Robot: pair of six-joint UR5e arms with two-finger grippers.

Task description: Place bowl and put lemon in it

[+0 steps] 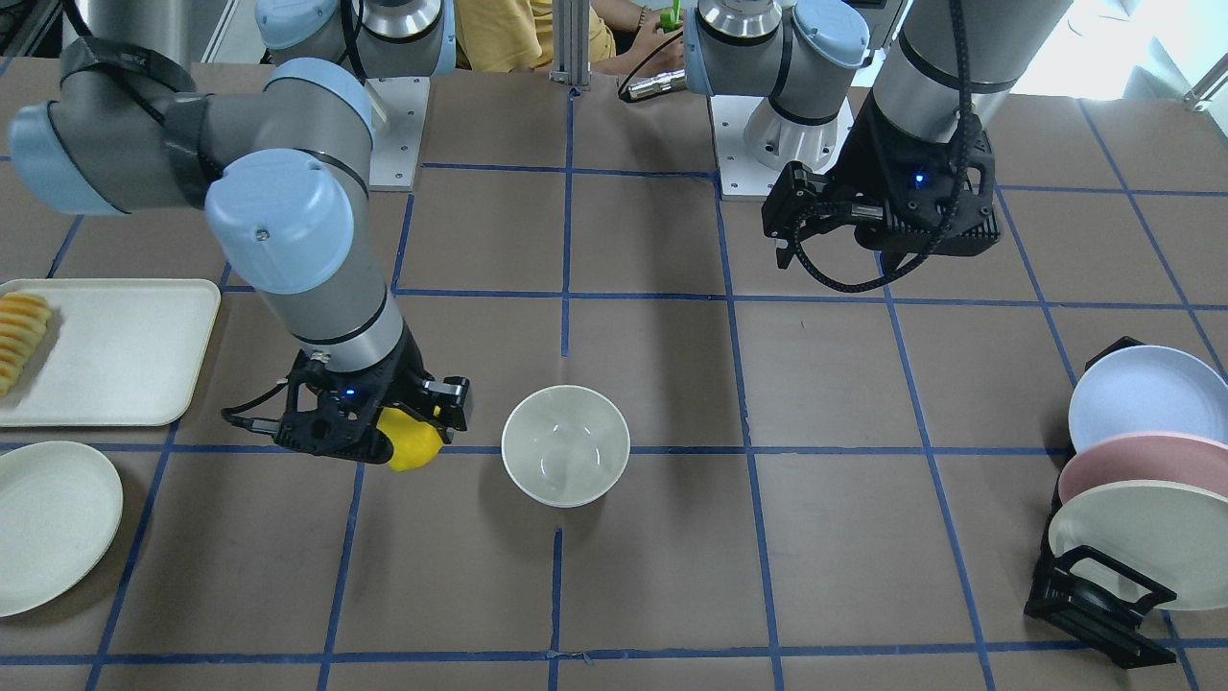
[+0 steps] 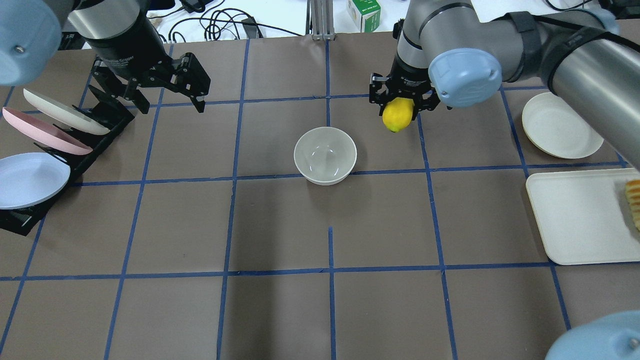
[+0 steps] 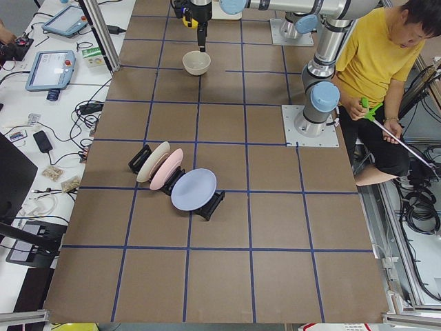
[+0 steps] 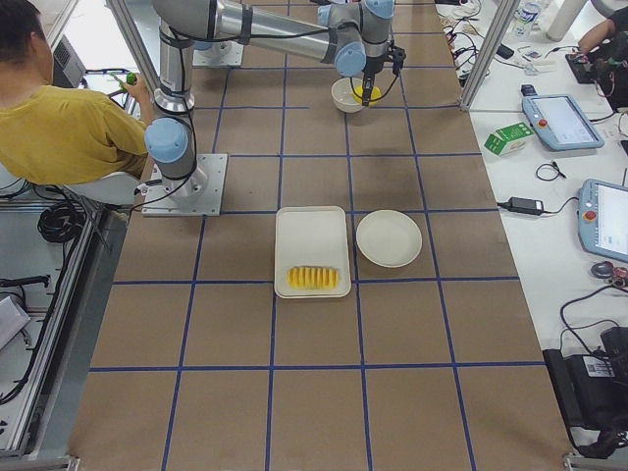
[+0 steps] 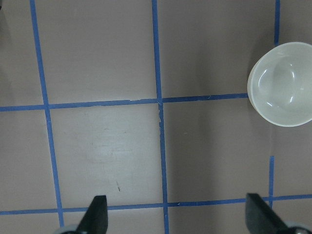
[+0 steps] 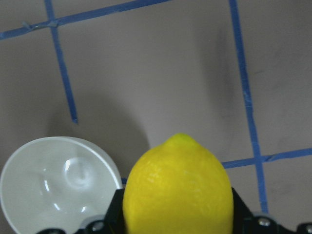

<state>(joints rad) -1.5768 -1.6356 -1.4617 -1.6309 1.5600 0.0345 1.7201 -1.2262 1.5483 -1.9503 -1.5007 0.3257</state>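
Front-facing view: left of centre, the right tool (image 1: pixel 419 437) grips the yellow lemon (image 1: pixel 408 449), beside the white bowl (image 1: pixel 566 444) at centre of the worktop (image 1: pixel 672 576). Upper right, the left tool (image 1: pixel 792 225) hangs open. Overhead view: lemon up and right of the bowl. Left wrist view: bowl at right edge, fingers (image 5: pixel 97 214) spread. Right wrist view: lemon bottom centre, bowl lower left.

Brown tabletop (image 1: pixel 672 576) with a blue tape grid. One end has a cream tray (image 1: pixel 115 355) with sliced yellow-orange food (image 1: pixel 21 336) along its edge and a flat cream plate (image 1: pixel 48 523) just beside it. The other end has a black rack (image 1: pixel 1113 633) holding a blue plate (image 1: pixel 1142 393), a pink plate (image 1: pixel 1142 465) and an off-white plate (image 1: pixel 1151 537).
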